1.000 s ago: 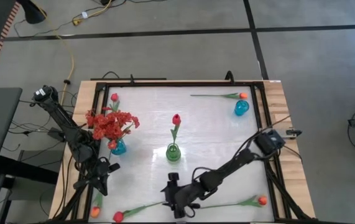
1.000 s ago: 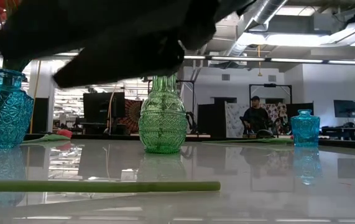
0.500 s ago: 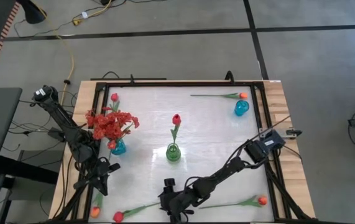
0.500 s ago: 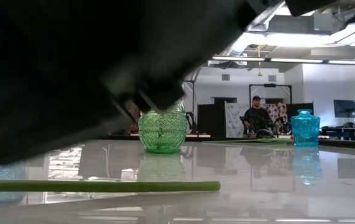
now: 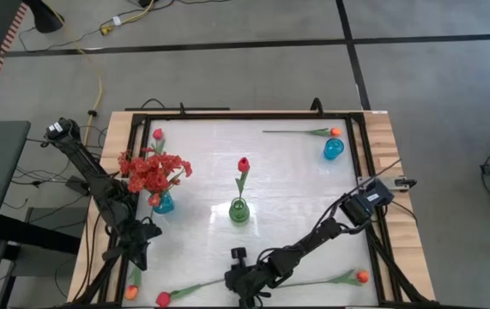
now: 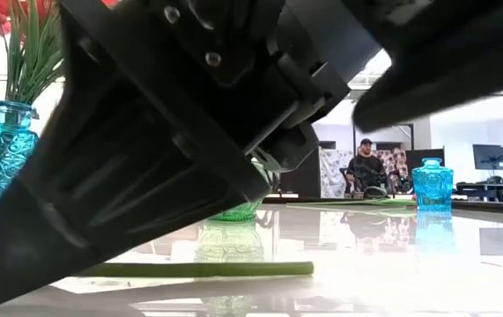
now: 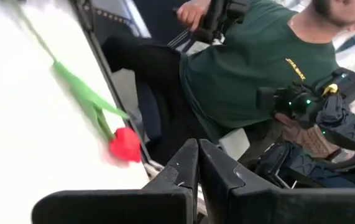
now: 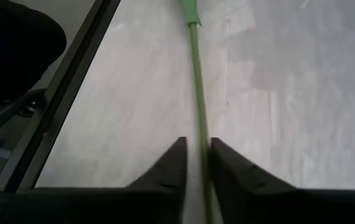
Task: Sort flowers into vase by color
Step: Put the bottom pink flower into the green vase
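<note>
1. You can find one bit of writing: small yellow print on the chest of the person's dark green shirt (image 7: 258, 68), upper right of the left wrist view. It looks like two short stacked words, but you cannot read them for certain.
2. You get no readable label, brand, number or sign anywhere else: none in the high view, the low view or the right wrist view.

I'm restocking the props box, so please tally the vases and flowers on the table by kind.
Blue vases: 2
Green vase: 1
Red spray: 1
Red tulips: 3
Orange tulips: 3
Total: 10
</note>
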{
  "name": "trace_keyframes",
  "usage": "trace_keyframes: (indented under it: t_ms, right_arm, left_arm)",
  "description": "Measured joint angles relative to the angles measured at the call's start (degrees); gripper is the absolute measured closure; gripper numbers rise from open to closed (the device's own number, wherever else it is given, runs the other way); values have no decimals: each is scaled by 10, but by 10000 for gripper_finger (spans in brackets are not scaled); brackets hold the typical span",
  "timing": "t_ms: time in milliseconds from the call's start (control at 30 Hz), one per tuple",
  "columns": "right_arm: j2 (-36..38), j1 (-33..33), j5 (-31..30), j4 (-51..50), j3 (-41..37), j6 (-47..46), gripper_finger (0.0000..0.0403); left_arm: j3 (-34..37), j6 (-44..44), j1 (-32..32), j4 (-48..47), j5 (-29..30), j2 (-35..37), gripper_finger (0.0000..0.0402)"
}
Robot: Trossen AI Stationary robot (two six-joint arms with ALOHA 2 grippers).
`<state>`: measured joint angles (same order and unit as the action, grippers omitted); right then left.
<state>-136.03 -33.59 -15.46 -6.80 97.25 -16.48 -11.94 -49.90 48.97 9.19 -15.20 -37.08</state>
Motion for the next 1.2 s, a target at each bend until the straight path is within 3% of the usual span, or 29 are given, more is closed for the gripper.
trace_keyframes:
  t_ms: [167,367,500,700,867,1033,1200]
  right_arm:
    - [4,0,2,-6,0,-15,384]
    - [30,-2,12,-43,-2,-40,372]
    - [65,-7,11,-85,-3,-24,385]
    - [114,-10,0,-73,-46,-10,385]
    - [176,-20,-42,35,-129,4,385]
    - [241,-32,-72,259,-239,72,385]
    - [272,-44,-135,447,-319,173,385]
  left_arm:
    - [0,7,0,-13,21,0,396]
    - [0,115,0,-11,107,0,389]
    - [0,193,0,2,152,0,397]
    - [0,279,3,35,186,0,401]
    - [0,293,38,76,169,0,401]
    - [0,312,96,124,150,0,401]
    - [0,358,146,128,195,0,401]
